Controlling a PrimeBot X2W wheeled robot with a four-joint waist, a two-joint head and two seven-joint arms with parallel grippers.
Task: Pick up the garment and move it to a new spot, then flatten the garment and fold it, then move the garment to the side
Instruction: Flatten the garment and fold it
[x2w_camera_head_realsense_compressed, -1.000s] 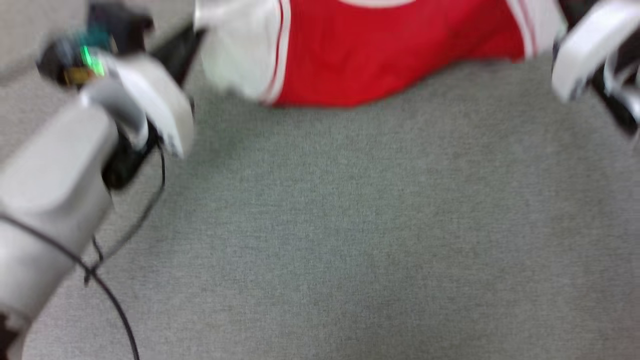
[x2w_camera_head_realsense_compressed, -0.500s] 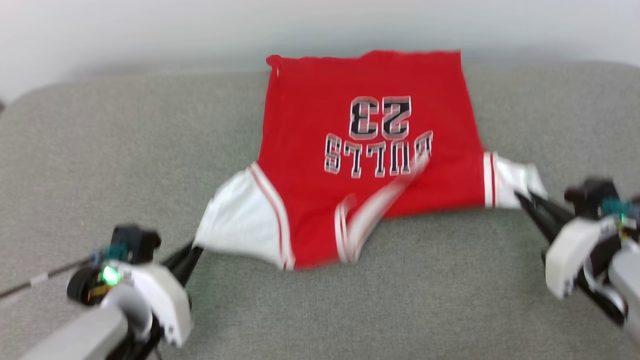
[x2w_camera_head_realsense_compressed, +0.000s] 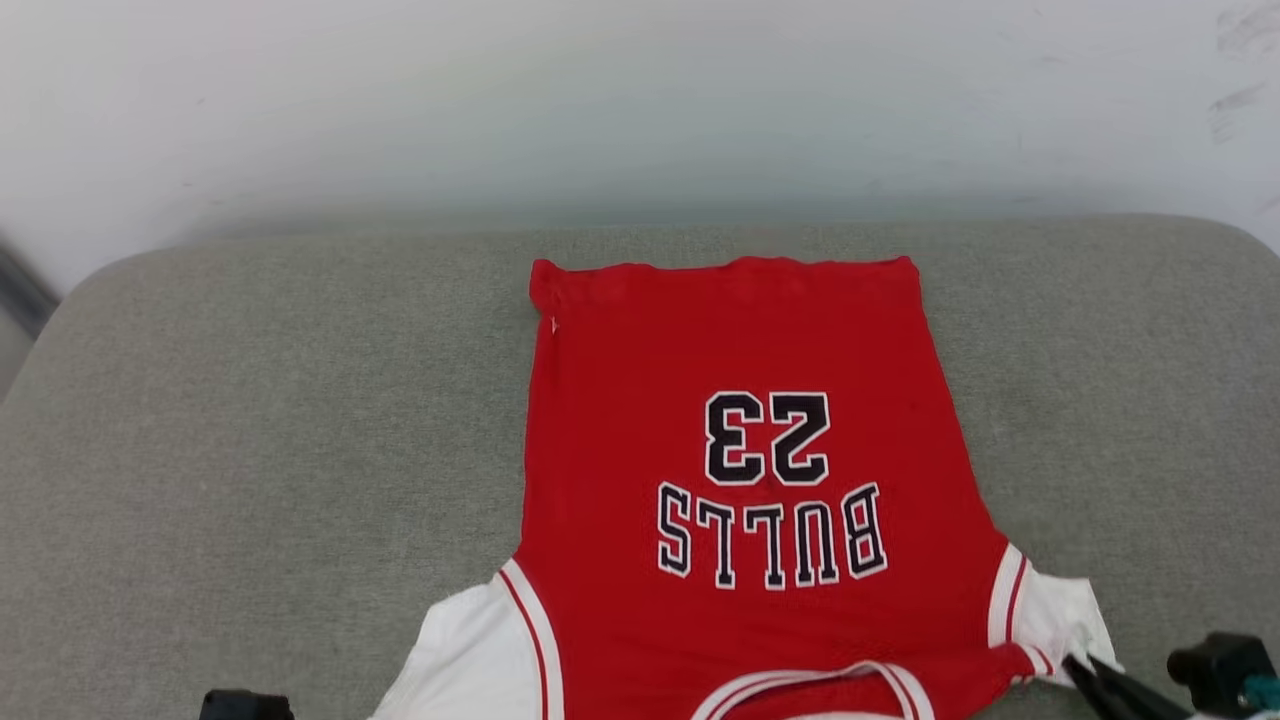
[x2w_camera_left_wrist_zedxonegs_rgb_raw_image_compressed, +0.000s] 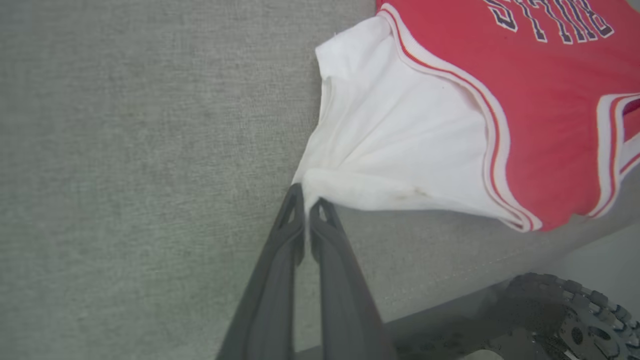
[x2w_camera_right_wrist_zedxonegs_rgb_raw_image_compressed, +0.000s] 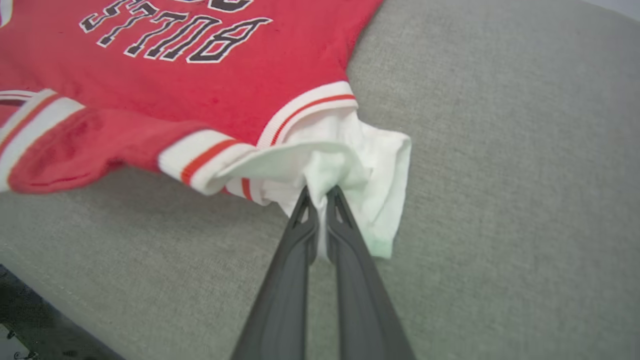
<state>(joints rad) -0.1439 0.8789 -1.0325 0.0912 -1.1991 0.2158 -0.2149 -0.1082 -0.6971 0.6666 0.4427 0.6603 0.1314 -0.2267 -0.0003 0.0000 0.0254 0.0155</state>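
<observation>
Open grey cushion (x2w_camera_head_realsense_compressed: 250, 420) flanks the garment (x2w_camera_head_realsense_compressed: 740, 340); wall (x2w_camera_head_realsense_compressed: 600, 100) stands behind.

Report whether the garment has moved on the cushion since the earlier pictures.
Yes. The camera tilted, yet the hem of the garment, earlier at the back edge of the cushion, now lies nearer the robot.
</observation>
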